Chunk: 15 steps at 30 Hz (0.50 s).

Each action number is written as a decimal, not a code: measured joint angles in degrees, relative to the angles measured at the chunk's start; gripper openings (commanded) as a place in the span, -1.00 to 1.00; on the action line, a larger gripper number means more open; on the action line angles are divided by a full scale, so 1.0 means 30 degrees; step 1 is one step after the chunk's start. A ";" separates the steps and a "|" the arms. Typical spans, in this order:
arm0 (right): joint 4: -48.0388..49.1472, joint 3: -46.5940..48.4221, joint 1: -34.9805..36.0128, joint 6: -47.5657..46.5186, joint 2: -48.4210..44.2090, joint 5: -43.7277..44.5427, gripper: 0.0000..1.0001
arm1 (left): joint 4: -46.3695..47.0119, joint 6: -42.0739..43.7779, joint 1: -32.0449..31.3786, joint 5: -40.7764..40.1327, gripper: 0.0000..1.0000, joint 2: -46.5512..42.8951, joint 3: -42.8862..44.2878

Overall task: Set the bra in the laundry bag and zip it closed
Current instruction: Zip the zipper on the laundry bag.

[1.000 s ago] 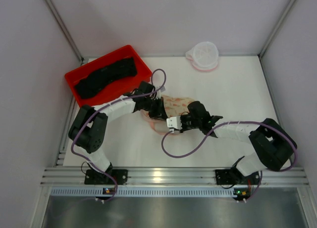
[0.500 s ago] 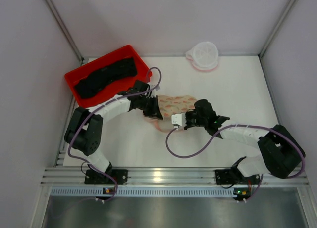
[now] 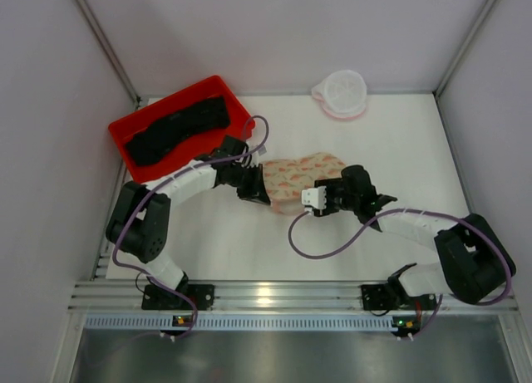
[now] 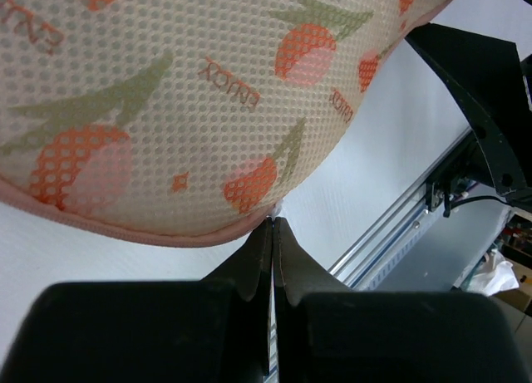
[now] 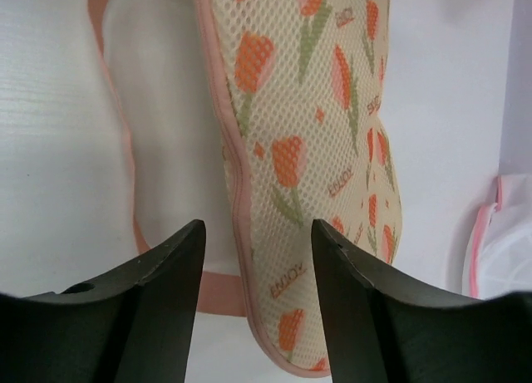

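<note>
While the black bra (image 3: 176,130) is just lying in the red tray (image 3: 164,105) at the back-left of the table (image 3: 399,150), the round white mesh laundry bag (image 3: 341,92) with pink edging sits well apart from it at the back edge. Mid-table there's a peach tulip-print mesh piece (image 3: 303,174) with what looks like "ENJOY" printed all over it. The left gripper (image 4: 273,225) is pinched tight on its pink trim, and the right gripper (image 5: 258,227) hovers at the piece's other end, fingers spread, holding nothing.
</note>
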 measured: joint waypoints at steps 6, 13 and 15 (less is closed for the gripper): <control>-0.0459 0.0816 0.1086 0.0918 -0.0874 -0.0576 0.09 | 0.0197 -0.0984 -0.0707 0.0801 -1.00 0.0007 0.0007; -0.0437 0.0896 0.3650 0.1450 -0.1661 -0.1406 0.06 | 0.0692 -0.2055 -0.1144 0.1450 -1.00 0.0015 0.0007; -0.0146 0.0896 0.4138 0.1734 -0.1377 -0.1319 0.04 | 0.0736 -0.2208 -0.1209 0.1545 -1.00 0.0015 0.0007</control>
